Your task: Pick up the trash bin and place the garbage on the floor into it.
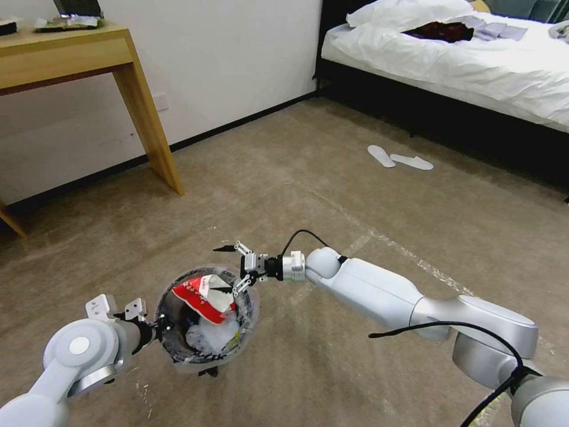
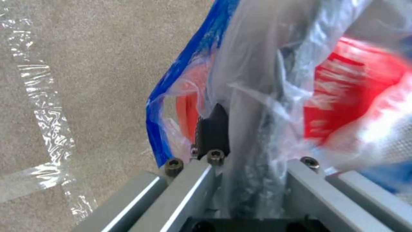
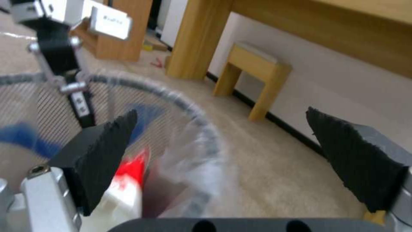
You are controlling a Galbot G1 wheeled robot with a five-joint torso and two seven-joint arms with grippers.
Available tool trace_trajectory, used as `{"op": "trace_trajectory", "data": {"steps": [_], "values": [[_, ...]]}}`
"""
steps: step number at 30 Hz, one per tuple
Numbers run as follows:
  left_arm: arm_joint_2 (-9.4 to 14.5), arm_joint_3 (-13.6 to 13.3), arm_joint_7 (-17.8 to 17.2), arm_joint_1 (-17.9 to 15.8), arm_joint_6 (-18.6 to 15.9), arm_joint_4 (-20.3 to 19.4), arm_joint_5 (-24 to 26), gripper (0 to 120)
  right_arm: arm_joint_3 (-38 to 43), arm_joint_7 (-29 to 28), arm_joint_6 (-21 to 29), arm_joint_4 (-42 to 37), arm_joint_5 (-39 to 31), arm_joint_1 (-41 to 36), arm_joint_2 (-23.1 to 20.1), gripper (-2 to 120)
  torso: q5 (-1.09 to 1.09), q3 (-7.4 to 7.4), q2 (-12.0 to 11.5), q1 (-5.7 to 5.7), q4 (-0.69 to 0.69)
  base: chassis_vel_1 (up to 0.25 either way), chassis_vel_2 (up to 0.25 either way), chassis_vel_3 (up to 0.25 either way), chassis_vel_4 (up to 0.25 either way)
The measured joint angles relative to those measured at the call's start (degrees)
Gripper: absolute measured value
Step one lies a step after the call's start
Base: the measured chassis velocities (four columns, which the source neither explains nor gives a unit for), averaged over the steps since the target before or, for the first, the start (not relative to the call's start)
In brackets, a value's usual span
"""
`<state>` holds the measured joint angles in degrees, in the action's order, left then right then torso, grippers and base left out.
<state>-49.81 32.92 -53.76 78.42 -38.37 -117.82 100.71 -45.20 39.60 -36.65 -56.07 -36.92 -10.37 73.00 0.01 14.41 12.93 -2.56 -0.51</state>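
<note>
The left gripper [image 1: 155, 325] is clenched on the rim of the trash bin [image 1: 249, 308], holding it above the carpeted floor [image 1: 332, 178]. A red-and-white crushed cup [image 1: 204, 296] lies in the bin on white tissues [image 1: 210, 337]. At the bin's right edge, the right gripper [image 1: 231, 267] hangs with jaws spread wide, empty.

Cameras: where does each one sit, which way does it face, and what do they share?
Head view: high, looking forward and down at the floor; both arms show, right gripper open over the trash bin.
Left wrist view: on the left gripper, clamped on the bagged bin rim.
Right wrist view: between open fingers, facing bin and desk legs.
Shared: the bin and red-and-white garbage.
</note>
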Motion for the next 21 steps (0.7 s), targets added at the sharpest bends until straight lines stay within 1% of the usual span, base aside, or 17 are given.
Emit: {"op": "trace_trajectory", "data": {"steps": [10,12,13,15,16,18,21], "values": [[-0.02,-0.26,0.0,-0.35,0.06,-0.01,0.1,0,0.51,0.0,-0.12,-2.3,-1.79,0.42,-0.71,100,0.0,0.0,0.0,0.0,0.0,0.0,0.0,0.0,0.0],[0.12,-0.11,-0.05,-0.37,0.09,0.18,0.27,0,1.29,0.42,0.51,-5.73,-4.68,0.96,-2.34,100,0.01,0.0,0.0,0.0,0.01,0.0,0.0,0.0,0.0],[0.12,-0.11,-0.05,-0.37,0.09,0.18,0.27,0,1.29,0.42,0.51,-5.73,-4.68,0.96,-2.34,100,0.01,0.0,0.0,0.0,0.01,0.0,0.0,0.0,0.0],[0.23,0.06,-0.08,-0.39,0.11,0.54,0.32,0,2.43,1.3,1.22,-8.78,-6.97,1.43,-4.32,100,0.01,0.0,0.0,0.0,0.01,0.0,0.0,0.0,0.0],[0.23,0.06,-0.08,-0.39,0.11,0.54,0.32,0,2.43,1.3,1.22,-8.78,-6.97,1.43,-4.32,100,0.01,0.0,0.0,0.0,0.01,0.0,0.0,0.0,0.0],[0.22,0.18,-0.14,-0.53,0.16,0.79,0.45,0,4.37,2.26,2.15,-12.54,-9.49,1.88,-7.92,100,0.01,0.0,0.0,0.0,0.0,0.0,0.0,0.0,0.0],[0.2,0.18,-0.19,-0.63,0.18,0.82,0.55,0,5.36,2.42,2.4,-13.67,-10.25,1.93,-9.2,100,0.01,0.0,0.0,0.0,-0.01,0.0,0.0,0.0,0.0]]}}
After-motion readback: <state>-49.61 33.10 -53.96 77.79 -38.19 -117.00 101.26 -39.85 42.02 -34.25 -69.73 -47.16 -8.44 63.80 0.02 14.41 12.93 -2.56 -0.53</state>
